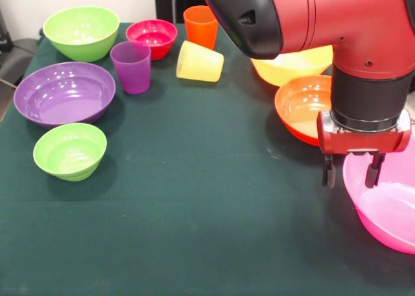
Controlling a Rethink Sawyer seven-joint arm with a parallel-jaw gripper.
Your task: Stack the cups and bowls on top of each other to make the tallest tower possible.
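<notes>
My gripper point(350, 178) is open and hangs over the far-left rim of the large pink bowl point(389, 208), one finger outside the rim and one inside. The orange-red bowl point(299, 105) sits just behind it, and the yellow-orange bowl point(292, 66) is partly hidden by the arm. On the left are the purple bowl point(63, 92), the small green bowl point(70, 150), the medium green bowl point(81, 32) and the small red bowl point(151, 37). The purple cup point(131, 66) and orange cup point(201, 25) stand upright. The yellow cup point(200, 61) lies on its side. Nothing is stacked.
The dark green tablecloth point(194, 212) covers the table. The pink bowl reaches past the right edge of the picture. The thick red arm point(311, 17) spans the upper right above the bowls there.
</notes>
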